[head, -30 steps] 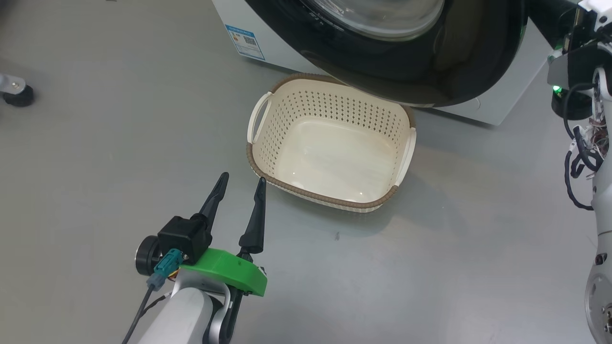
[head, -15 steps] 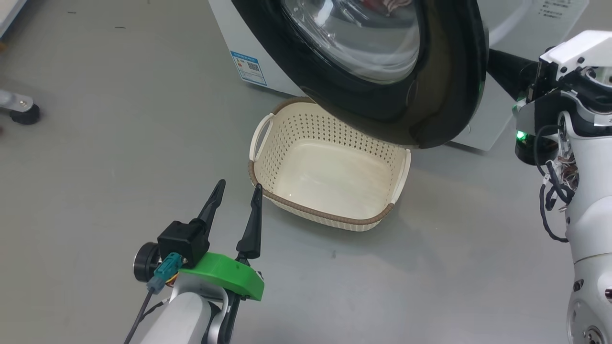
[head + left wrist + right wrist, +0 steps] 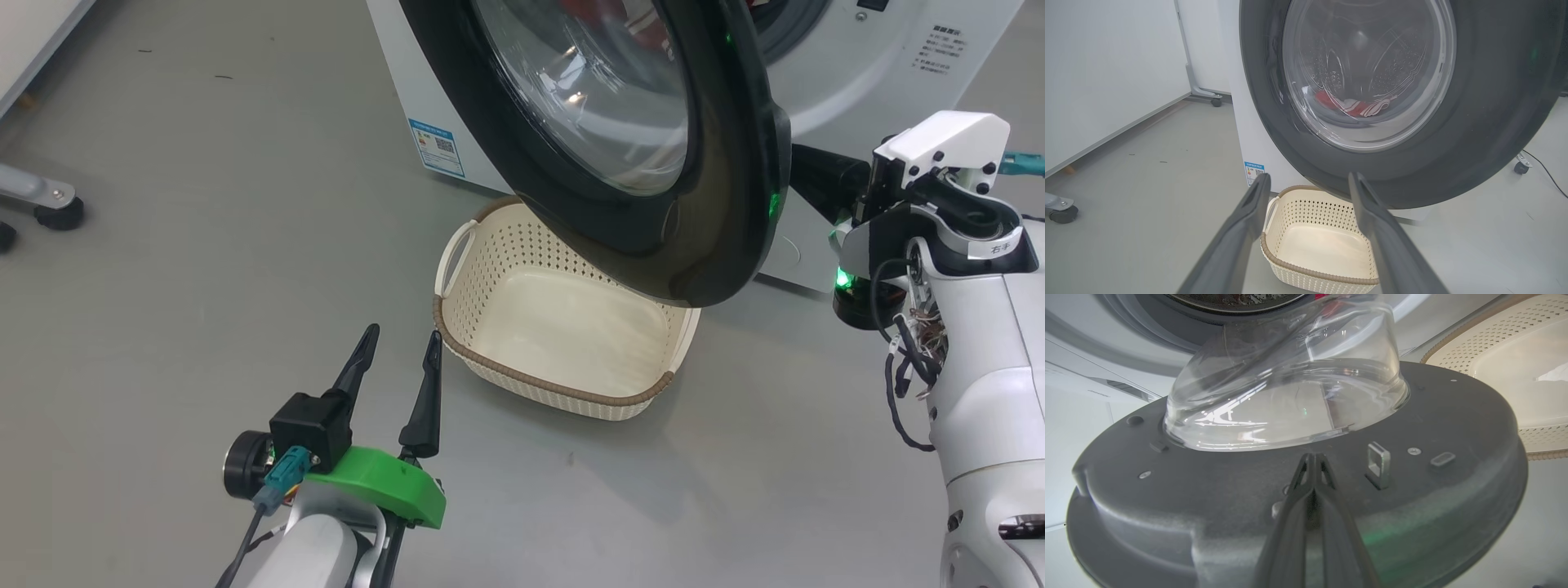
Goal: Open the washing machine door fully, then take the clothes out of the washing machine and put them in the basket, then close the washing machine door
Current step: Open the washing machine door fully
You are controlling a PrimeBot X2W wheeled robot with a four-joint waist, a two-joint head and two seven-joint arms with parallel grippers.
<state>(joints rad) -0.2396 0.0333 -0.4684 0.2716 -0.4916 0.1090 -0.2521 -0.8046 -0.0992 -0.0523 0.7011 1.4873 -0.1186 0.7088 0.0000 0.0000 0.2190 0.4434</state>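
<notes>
Against right gripper (image 3: 1313, 458), washing machine door (image 3: 1453, 428)

We take this for a lab or test room rather than a home laundry. The washing machine (image 3: 890, 82) stands free on a bare, smooth grey floor (image 3: 163, 269), and in the left wrist view open floor runs past it on both sides. At the upper left of that view we see a plain white panel wall (image 3: 1106, 73), and beside it a metal stand leg (image 3: 1188, 69) on a castor (image 3: 1216, 101). A black cable (image 3: 1546, 170) trails over the floor at the right edge. A cream plastic basket (image 3: 490, 269) sits on the floor before the machine.
</notes>
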